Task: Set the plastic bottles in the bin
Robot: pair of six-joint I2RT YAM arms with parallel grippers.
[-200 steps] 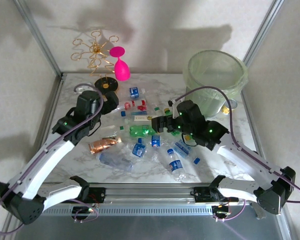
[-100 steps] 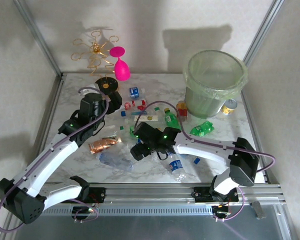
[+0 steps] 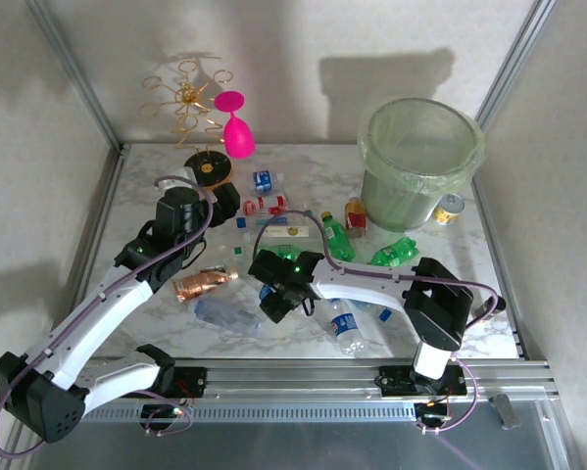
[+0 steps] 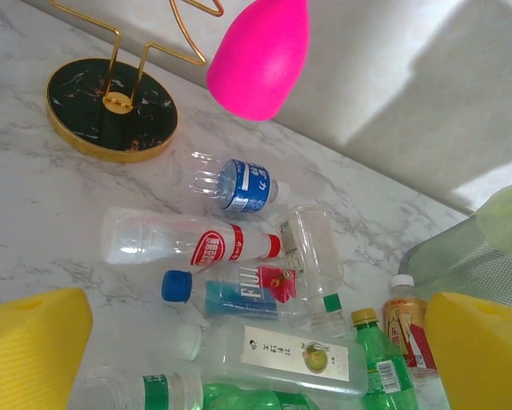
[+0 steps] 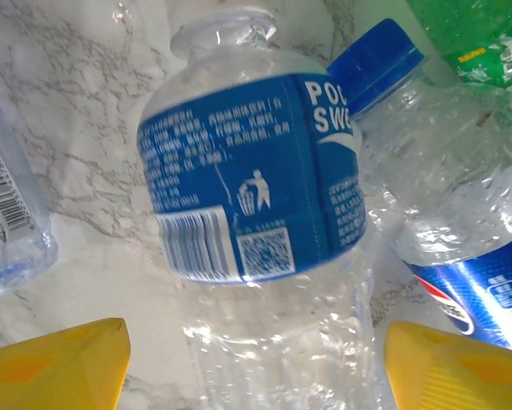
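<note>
Bin [image 3: 415, 201] stood upright at the far right corner of the table [image 3: 313, 171], with a clear bag [image 3: 466, 168] folded over its rim. Couldn't tell from the top view what was inside it. All bottles in sight lay outside it on the table, mostly in a loose pile mid-table.

Right hand [image 5: 256, 342] was low over the near side of the pile, jaws apart and straddling a clear blue-label bottle [image 5: 256, 196] lying on its side. One pad [image 5: 456, 367] sat just beside the bottle's wall. The other pad [image 5: 55, 363] stood clear of it, marble showing between. A blue-capped bottle [image 5: 426, 171] lay against that one, with green plastic [image 5: 478, 34] beyond.

Left hand [image 4: 260, 325] hovered spread wide, holding nothing, over the far side of the pile. Under it:
- a small blue-band bottle [image 4: 243, 184]
- a red-and-white-label bottle [image 4: 196, 243]
- a red-and-blue-label bottle [image 4: 238, 295]
- a white-label bottle [image 4: 281, 354]
- a yellow-capped green bottle [image 4: 384, 367]

Near the bin's base were a crushed green bottle [image 3: 396, 255], a small amber bottle [image 3: 355, 215] and a can [image 3: 451, 208]. Pink glass [image 3: 236, 127] and gold rack [image 3: 190, 108] stood at the far left. A copper-coloured container [image 3: 200, 285] lay by the left arm.
</note>
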